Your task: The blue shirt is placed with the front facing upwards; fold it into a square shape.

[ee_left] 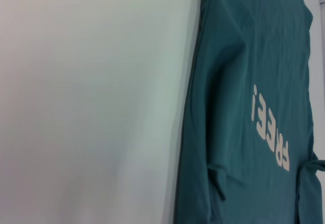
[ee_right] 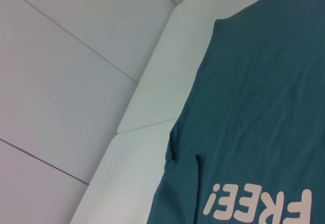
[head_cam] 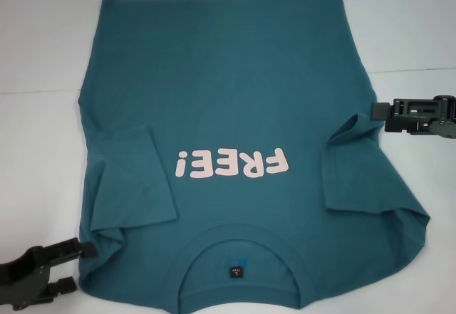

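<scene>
the blue shirt (head_cam: pixel 242 100) collar edge and label text unreadable, cropped

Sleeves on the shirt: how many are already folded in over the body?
2. The blue shirt has its left sleeve folded in beside the print's exclamation mark, and its right sleeve folded in beside the F.
</scene>
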### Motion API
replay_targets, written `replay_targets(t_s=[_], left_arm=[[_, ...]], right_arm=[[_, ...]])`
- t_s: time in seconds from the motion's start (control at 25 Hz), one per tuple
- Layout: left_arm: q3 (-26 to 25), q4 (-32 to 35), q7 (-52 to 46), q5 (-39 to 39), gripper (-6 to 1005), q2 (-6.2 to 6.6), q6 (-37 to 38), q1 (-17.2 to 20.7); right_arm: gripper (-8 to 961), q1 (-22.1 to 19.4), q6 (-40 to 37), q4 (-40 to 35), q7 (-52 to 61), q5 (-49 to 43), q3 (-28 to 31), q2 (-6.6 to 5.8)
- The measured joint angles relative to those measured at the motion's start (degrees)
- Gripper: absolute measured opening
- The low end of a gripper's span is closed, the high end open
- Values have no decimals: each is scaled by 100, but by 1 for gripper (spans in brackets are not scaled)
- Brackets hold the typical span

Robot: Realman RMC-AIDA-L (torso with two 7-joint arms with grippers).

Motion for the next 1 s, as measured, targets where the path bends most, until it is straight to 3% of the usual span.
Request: replay_targets(t_s=[1.0], left_arm=[[-42,-524,288,-57,911,30,-287,-385]], right_arm=[[831,-15,-78,11,0,32,124,0]])
